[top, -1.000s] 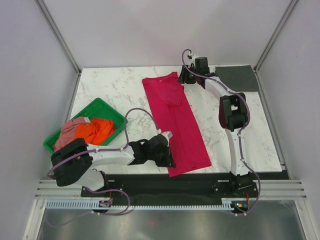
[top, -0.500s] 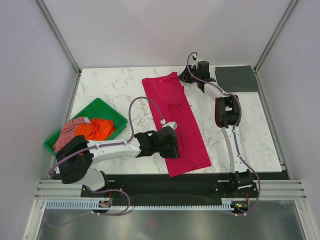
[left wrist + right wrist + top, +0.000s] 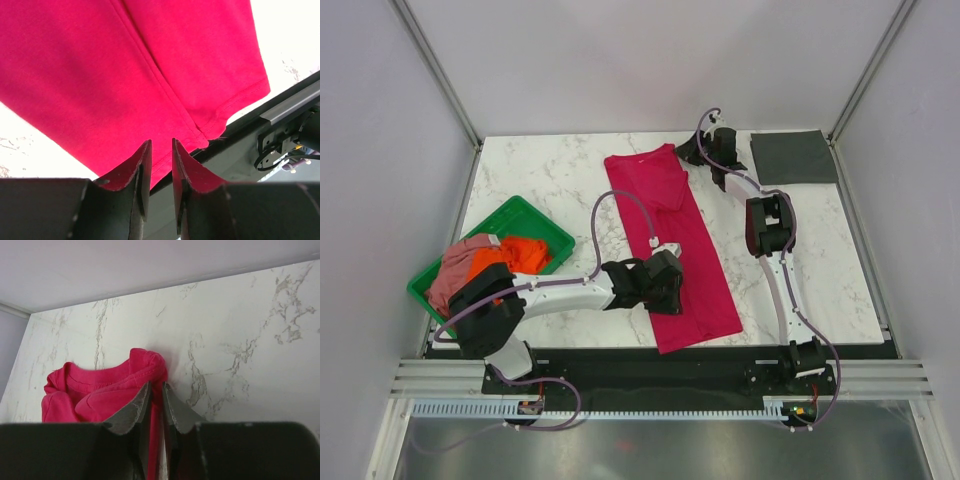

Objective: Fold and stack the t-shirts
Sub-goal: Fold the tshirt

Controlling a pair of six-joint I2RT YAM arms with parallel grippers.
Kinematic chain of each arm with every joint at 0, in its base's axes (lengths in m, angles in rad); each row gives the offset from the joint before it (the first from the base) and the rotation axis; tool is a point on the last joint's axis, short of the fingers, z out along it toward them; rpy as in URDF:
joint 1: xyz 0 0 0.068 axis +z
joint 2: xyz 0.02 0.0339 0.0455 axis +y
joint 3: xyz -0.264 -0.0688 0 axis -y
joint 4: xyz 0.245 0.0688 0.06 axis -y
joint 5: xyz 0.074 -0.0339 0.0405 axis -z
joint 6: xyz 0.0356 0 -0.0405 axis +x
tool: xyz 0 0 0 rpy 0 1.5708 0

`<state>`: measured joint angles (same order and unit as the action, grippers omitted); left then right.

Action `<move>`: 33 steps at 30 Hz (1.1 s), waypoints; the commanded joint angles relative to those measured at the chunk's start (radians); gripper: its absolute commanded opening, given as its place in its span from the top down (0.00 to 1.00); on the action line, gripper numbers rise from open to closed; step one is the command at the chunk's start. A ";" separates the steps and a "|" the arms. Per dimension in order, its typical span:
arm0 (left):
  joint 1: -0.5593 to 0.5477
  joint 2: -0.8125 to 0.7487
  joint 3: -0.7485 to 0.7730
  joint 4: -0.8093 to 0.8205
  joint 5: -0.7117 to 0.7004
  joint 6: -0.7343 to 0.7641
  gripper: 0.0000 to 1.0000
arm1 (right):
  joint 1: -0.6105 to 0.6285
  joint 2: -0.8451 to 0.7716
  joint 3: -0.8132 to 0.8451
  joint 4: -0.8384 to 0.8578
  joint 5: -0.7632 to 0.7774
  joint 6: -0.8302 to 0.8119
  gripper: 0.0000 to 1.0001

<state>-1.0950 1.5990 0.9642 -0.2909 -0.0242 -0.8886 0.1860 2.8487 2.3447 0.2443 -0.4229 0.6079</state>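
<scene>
Lying along the middle of the marble desk (image 3: 560,180) in the top view, the crimson t-shirt (image 3: 695,250) is stretching as a long folded strip from the far edge towards the near edge. The left end effector (image 3: 670,295) is hanging over the strip's near left part, while the right end effector (image 3: 698,155) is sitting just beside its far right corner. A dark grey t-shirt (image 3: 793,157) is resting folded flat in the far right corner of the desk, well apart from the strip. At the left, a green tray (image 3: 535,212) is holding the orange t-shirt (image 3: 520,258) and the dusty pink t-shirt (image 3: 460,265), bunched together. Looking through the left wrist camera, the left end effector (image 3: 160,145) is showing a narrow gap with no cloth in it, its tips poised over the crimson t-shirt (image 3: 125,65) near the hem, where the folded edges are meeting beside a black rail (image 3: 280,110). Looking through the right wrist camera, the right end effector (image 3: 156,386) is standing very narrow at the raised fold by the collar of the crimson t-shirt (image 3: 90,390); red is showing in the gap, yet whether cloth is being pinched I cannot tell.
</scene>
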 commanded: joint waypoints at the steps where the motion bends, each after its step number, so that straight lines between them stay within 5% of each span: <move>1: 0.007 -0.001 0.005 0.003 -0.029 0.024 0.70 | 0.001 0.018 0.036 0.043 0.042 0.041 0.79; 8: 0.093 -0.019 -0.085 -0.074 -0.059 0.030 0.70 | -0.002 -0.012 -0.007 0.035 0.084 0.029 1.00; 21: 0.207 -0.059 -0.102 -0.096 -0.098 0.114 0.71 | -0.060 -0.153 -0.211 0.058 0.122 0.153 1.00; 33: 0.279 -0.316 -0.090 -0.197 -0.123 0.126 0.67 | -0.118 -0.193 -0.295 0.138 0.113 0.374 1.00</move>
<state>-0.8204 1.3666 0.8600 -0.4637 -0.1078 -0.8112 0.0959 2.7071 2.0594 0.3340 -0.3130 0.8982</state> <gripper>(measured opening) 0.323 0.010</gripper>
